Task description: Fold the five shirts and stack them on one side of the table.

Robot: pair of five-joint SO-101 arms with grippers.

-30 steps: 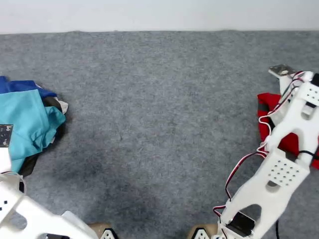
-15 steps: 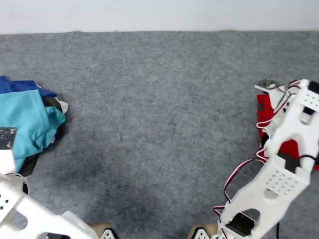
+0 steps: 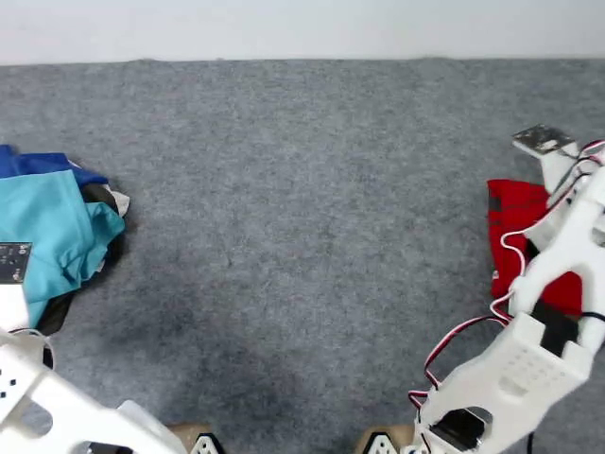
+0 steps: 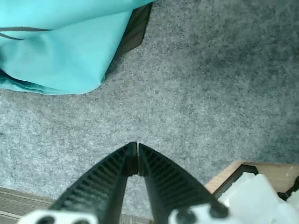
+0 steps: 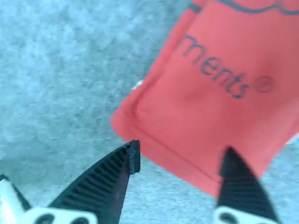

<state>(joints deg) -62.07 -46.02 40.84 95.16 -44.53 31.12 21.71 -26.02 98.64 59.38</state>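
Starting at the near edge, the right gripper (image 5: 182,163) is found wide open with nothing held. Its jaws stand over the near corner of the red shirt (image 5: 210,93), one to each side of the hem. Compared with the frames of the last second, the right arm is seen in the high view to have swung in across the shirt and then drawn back toward the table's right edge, so that more of the red cloth is uncovered. This is judged to be the start of a grasp; the red shirt is taken as folded and set down at the right side, where the stack may be built. The left gripper (image 4: 138,161) is closed tip to tip on nothing and hangs above the grey covering, just short of the teal shirt (image 4: 60,51). Hardly any shift is noted in the left arm over the same second.

Nothing is kept in a container; all garments are laid directly on the table (image 3: 312,189). At the left side a loose heap is recorded. The teal shirt is on top, a dark garment (image 4: 136,28) lies under its edge, a scrap of white cloth (image 3: 117,200) is beside that, and a blue shirt (image 3: 38,163) is farthest out. The heap is judged unfolded, so four shirts are reckoned outstanding. Heap and red shirt are well apart, at opposite sides of the table.
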